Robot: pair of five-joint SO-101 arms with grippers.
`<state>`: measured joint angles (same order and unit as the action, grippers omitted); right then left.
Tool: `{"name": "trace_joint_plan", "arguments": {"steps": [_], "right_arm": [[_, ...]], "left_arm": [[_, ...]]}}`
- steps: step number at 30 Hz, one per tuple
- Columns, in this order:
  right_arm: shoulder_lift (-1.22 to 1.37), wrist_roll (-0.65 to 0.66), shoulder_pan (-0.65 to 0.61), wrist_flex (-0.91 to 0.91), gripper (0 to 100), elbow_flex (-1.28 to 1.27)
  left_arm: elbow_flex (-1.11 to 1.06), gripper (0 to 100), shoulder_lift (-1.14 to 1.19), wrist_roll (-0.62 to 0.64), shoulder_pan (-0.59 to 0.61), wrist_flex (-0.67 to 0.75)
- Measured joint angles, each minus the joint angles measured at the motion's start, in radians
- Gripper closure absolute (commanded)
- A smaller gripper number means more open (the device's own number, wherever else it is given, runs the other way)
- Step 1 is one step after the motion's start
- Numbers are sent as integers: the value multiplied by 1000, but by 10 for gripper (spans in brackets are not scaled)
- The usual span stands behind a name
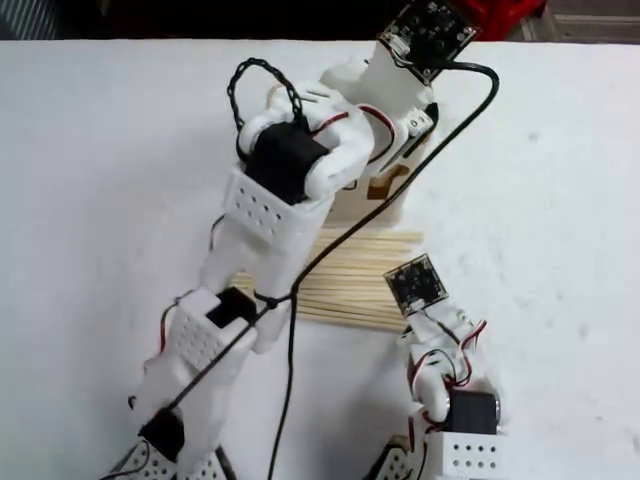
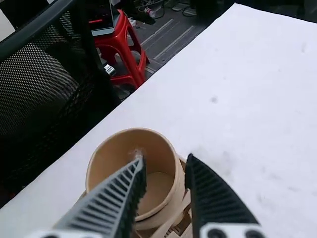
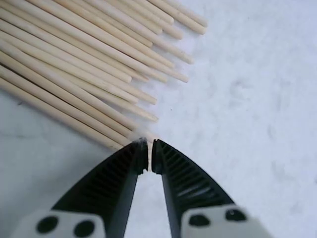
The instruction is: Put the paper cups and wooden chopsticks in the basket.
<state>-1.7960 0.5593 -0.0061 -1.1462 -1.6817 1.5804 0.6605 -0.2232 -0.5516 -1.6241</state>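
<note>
A brown paper cup [image 2: 130,171] stands upright near the table's far edge, nested in what looks like a second cup, with pale wooden strips of the basket [image 2: 179,224] around its base. My left gripper [image 2: 163,161] is open astride the cup's rim, one finger inside and one outside. In the high view the left arm covers the light wooden basket [image 1: 388,188]. Several wooden chopsticks [image 1: 352,276] lie side by side on the table in front of it. My right gripper [image 3: 149,145] is shut, its tips at the ends of the nearest chopsticks [image 3: 84,64].
The white table [image 1: 560,200] has open room left and right of the arms. A black cable [image 1: 300,300] runs along the left arm over the chopsticks. Beyond the far edge stand a black mesh chair [image 2: 44,94] and a red stool [image 2: 121,49].
</note>
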Motion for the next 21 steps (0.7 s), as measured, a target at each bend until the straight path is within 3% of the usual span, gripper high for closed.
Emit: {"name": "trace_joint_plan", "arguments": {"steps": [5, 10, 21], "right_arm": [[0, 0, 0, 0, 964, 0], [0, 0, 0, 0, 964, 0], [0, -2, -2, 0, 964, 0]], "left_arm": [[0, 850, 0, 0, 58, 3], [0, 850, 5, 78, 127, -14], [3, 850, 187, 97, 135, -12]]}}
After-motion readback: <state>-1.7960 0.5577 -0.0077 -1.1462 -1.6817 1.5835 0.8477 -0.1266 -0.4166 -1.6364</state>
